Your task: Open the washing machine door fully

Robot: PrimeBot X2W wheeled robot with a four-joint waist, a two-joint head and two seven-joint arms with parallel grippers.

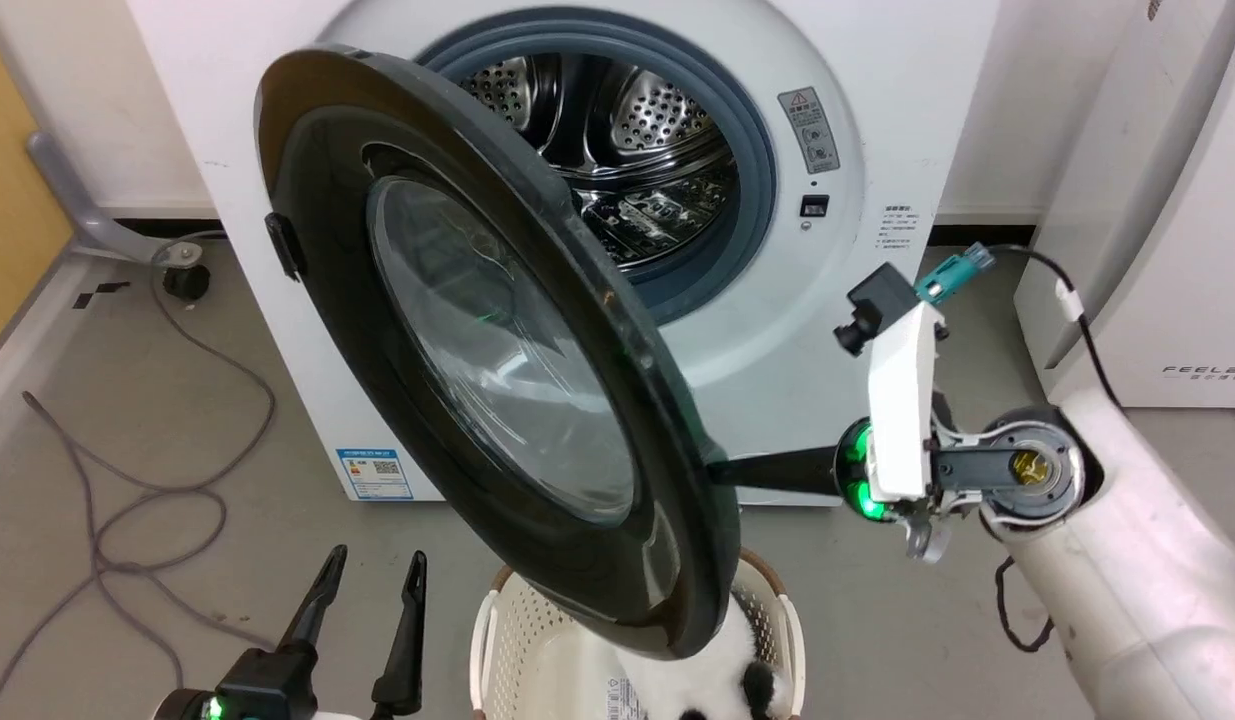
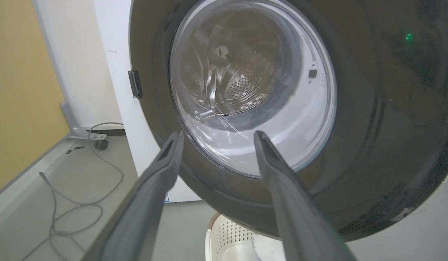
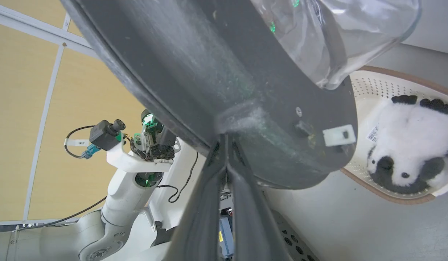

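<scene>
Glossy black plastic door [image 1: 347, 330], clear smooth glass window [image 1: 497, 350]; shiny perforated steel drum [image 1: 657, 130]; matt perforated plastic basket [image 1: 522, 630]; fluffy plush panda [image 3: 405, 145].

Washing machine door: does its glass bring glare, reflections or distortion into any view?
Head view: sharp, evenly lit, faint green glints on the window of the washing machine door. Left wrist view: the drum looks warped through that glass; left gripper fingers soft-edged. Right wrist view: wide-angle bending, right gripper fingers blurred up close.
</scene>
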